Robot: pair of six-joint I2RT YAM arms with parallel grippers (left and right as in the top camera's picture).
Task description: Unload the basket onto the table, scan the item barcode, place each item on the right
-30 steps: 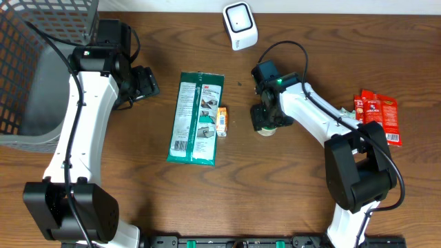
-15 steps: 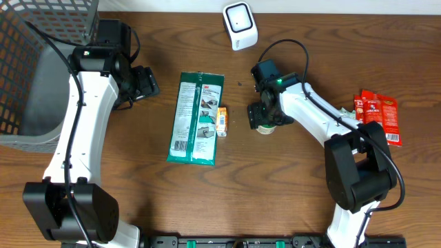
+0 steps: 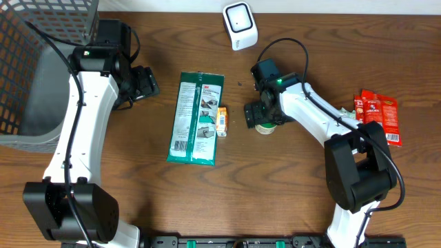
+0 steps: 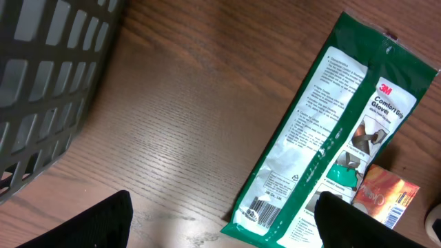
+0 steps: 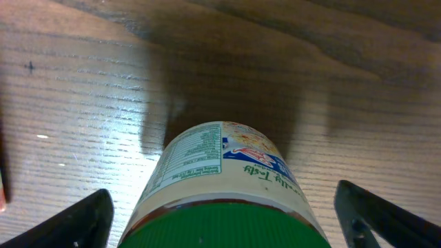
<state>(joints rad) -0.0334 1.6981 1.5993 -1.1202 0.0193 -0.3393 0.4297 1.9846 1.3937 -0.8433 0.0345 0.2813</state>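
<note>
Change: right fingers [image 5: 74,222] have spread wider apart over the last second; left arm and the goods on the surface [image 3: 275,196] lie as they did

Right fingers: apart, one at each lower corner of the wrist view; both stand clear of the jar [image 5: 220,169] between them; nothing clamped

Jar: the item under the right fingers, right of centre on the surface; green lid toward the wrist camera; white label with small print and a red-and-blue picture; in the overhead view the arm's head covers most of it and only a pale rim shows

Left fingers [image 4: 96,224]: apart, nothing clamped; over bare wood left of the glove packet [image 3: 196,118]; the packet's barcode [image 4: 260,207] corner shows between them in the wrist view

Glove packet: green 3M Comfort Grip gloves, flat on the surface between the two arms, printed face up, long side running away from the robot

Orange box [image 3: 222,120]: small, just beside the packet's right edge, between packet and jar; apart from the jar

Scanner [image 3: 239,25]: white barcode scanner at the far edge, beyond the jar, well apart from it

Red packets [image 3: 377,116]: several side by side at the right edge, well apart from the jar

Basket [image 3: 27,76]: grey mesh, at the far left corner beside the left arm
</note>
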